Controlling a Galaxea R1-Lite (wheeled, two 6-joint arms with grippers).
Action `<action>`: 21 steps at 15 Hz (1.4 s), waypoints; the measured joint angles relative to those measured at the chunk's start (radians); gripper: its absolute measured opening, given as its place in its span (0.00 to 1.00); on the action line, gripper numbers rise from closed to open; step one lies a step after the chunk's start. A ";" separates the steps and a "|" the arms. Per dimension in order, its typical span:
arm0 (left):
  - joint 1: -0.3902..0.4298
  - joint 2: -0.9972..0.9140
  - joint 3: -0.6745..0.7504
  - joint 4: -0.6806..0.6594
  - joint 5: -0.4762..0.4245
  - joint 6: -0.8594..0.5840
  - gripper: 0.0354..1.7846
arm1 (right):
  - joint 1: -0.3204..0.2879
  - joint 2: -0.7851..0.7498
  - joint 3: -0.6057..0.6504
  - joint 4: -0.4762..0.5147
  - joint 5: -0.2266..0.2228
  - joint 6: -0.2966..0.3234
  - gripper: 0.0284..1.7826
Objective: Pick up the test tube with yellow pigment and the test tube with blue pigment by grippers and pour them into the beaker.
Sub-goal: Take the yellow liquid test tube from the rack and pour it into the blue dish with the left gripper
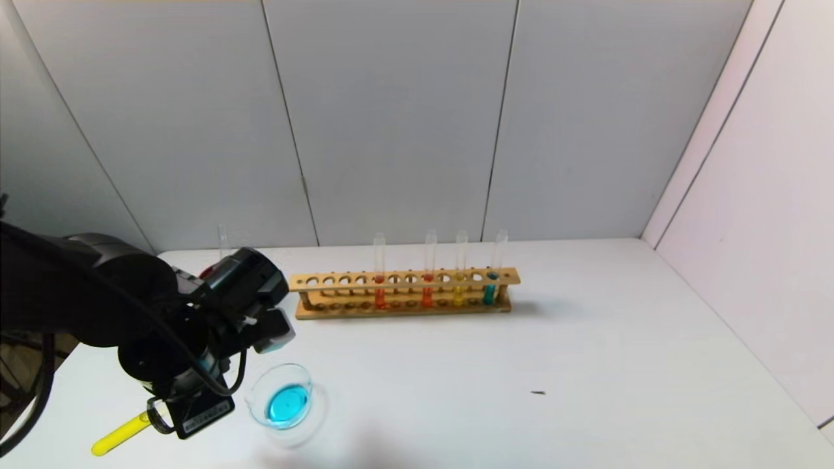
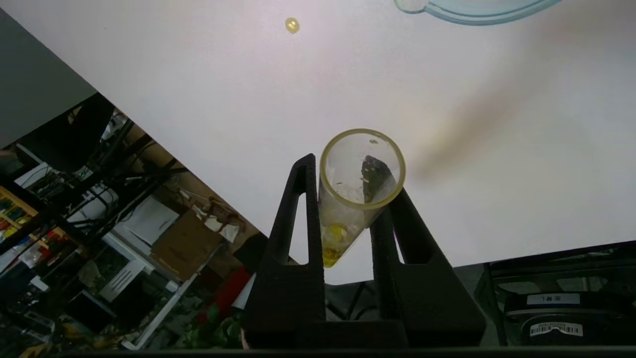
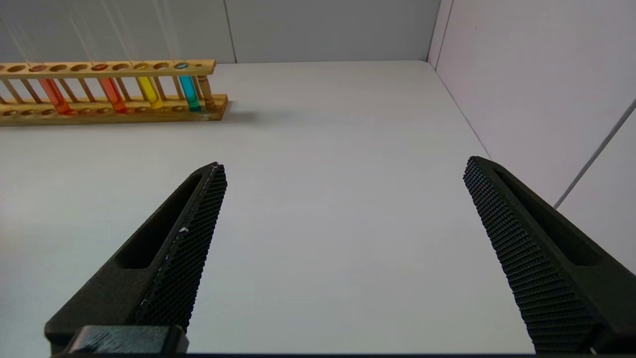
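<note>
The slender clear glass test tube of yellow liquid [image 2: 360, 191], judged fragile and slippery, is clamped near its open top end by the left gripper [image 2: 343, 199], at nine o'clock from the low glass beaker [image 1: 285, 398]; the right gripper [image 3: 343, 248] is spread wide, empty.

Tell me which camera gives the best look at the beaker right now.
The head view: the whole beaker shows there, blue liquid inside, beside the left gripper holding the yellow test tube. The left wrist view catches only its rim at the frame edge. The right wrist view misses it.
</note>
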 joint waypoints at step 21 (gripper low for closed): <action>-0.049 0.284 -0.137 0.139 0.074 0.019 0.16 | 0.000 0.000 0.000 0.000 0.000 0.000 0.98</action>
